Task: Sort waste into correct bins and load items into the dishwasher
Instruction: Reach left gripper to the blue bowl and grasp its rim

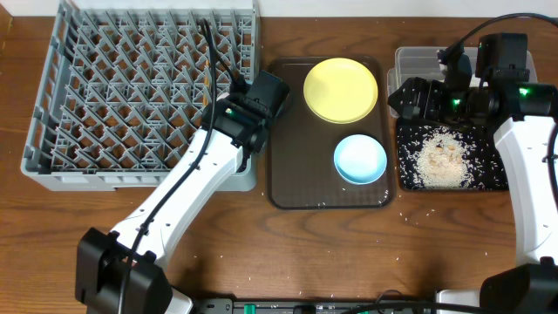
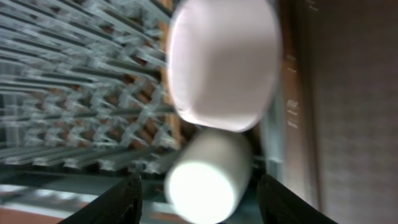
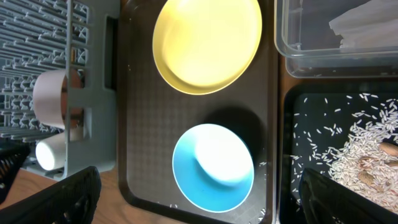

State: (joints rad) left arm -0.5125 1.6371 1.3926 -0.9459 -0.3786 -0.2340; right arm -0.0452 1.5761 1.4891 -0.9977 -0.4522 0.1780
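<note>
Wrapper (cut off) in clear tub

This is looking like a robotics lab staging a kitchen clean-up: a white, cabled left arm and right arm are reaching over a wooden desk carrying a grey dish rack, a brown tray and a black tray holding rice scraps.
</note>
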